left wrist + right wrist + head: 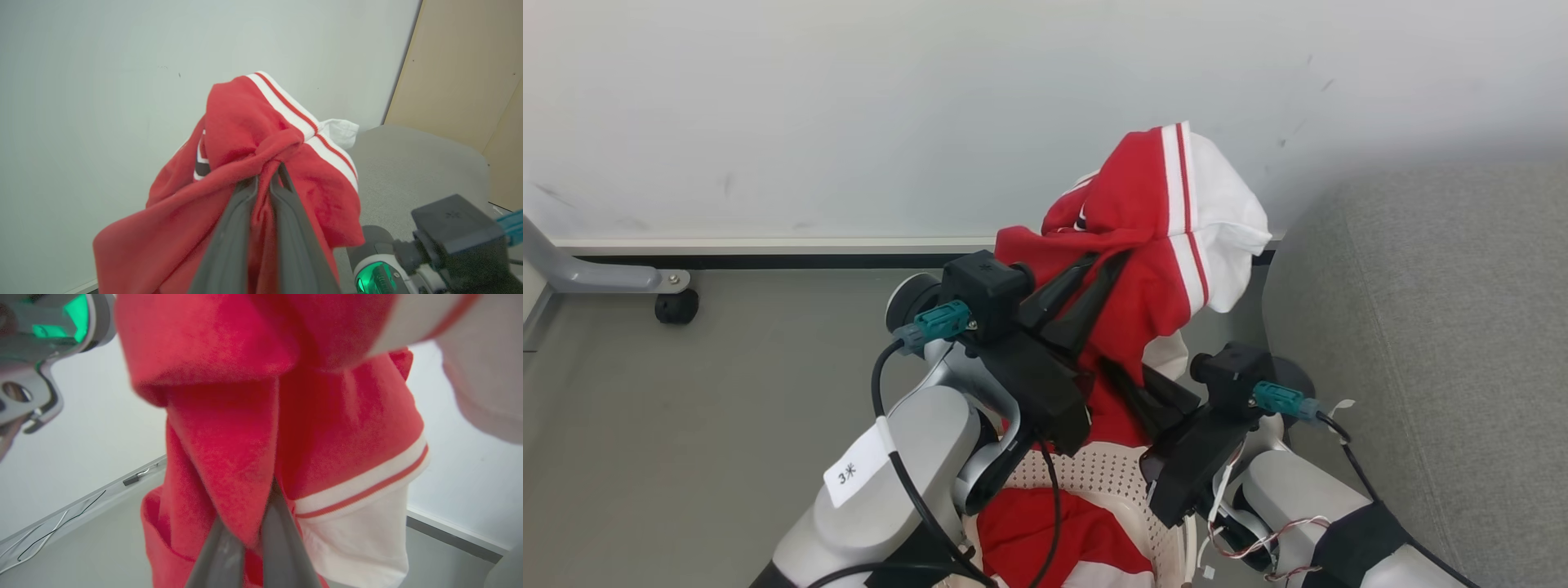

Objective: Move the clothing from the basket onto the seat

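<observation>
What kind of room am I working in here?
Likely an indoor lab mock-up of a living room: grey sofa, plain white wall, and a wheeled metal leg on bare grey floor.

It looked like a bare test room dressed with household props rather than a lived-in home: a plain, scuffed white wall (849, 106) met a smooth grey floor (686, 392) along a dark skirting strip (768, 261). A grey upholstered sofa (1437, 327) and a perforated laundry basket (1094, 474) holding red clothing (1045, 531) gave the domestic touch. A grey metal frame leg on a black caster (676, 306), a loose cable (61, 522) along the floor edge and a plain beige panel (461, 69) pointed to a lab.
</observation>
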`<state>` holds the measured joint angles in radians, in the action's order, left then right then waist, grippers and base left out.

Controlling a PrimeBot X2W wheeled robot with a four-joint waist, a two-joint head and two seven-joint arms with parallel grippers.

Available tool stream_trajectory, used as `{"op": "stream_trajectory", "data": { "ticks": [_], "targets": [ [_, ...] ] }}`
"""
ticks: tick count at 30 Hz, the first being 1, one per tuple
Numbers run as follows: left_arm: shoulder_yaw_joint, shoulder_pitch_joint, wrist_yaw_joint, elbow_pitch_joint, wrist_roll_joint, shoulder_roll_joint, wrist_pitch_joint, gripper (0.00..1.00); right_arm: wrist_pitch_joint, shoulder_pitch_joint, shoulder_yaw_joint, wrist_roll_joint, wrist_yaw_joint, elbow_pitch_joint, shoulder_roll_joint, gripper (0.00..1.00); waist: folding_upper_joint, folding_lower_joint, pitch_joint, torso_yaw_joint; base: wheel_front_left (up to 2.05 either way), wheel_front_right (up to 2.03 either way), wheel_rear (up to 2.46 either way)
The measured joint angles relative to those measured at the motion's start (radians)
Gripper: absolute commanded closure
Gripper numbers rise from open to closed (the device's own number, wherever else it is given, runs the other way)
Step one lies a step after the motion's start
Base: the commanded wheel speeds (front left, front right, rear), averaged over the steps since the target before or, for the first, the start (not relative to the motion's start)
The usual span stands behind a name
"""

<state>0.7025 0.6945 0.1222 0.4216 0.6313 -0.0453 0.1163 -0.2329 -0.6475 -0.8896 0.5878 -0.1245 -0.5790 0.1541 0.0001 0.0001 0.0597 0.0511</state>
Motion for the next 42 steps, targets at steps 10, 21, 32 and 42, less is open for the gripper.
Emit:
{"op": "stream_trajectory", "data": {
  "ticks": [10,21,32,42],
  "targets": [
    [-0.023,-0.081,-0.019,0.012,0.010,-0.021,0.004,1.00,-0.016,0.052,0.073,0.046,0.000,0.001,0.035,1.00,0.0000,0.0000,-0.002,-0.036,0.00,0.00,0.00],
    [-0.026,-0.097,-0.027,-0.010,0.029,-0.030,0.010,0.00,-0.016,0.100,0.213,0.065,0.000,0.092,0.092,1.00,0.0000,-0.0001,-0.010,-0.086,0.00,0.00,0.00],
    [-0.021,-0.152,-0.034,-0.028,0.029,-0.053,0.011,0.00,-0.016,0.108,0.354,0.044,0.015,0.243,0.164,1.00,0.0000,0.0000,-0.019,-0.164,0.00,0.00,0.00],
    [-0.020,-0.175,-0.034,-0.079,0.029,-0.081,0.027,0.00,-0.023,0.203,0.555,0.060,0.045,0.464,0.234,1.00,0.0000,-0.0001,-0.024,-0.265,0.00,0.00,0.00]
  ]
}}
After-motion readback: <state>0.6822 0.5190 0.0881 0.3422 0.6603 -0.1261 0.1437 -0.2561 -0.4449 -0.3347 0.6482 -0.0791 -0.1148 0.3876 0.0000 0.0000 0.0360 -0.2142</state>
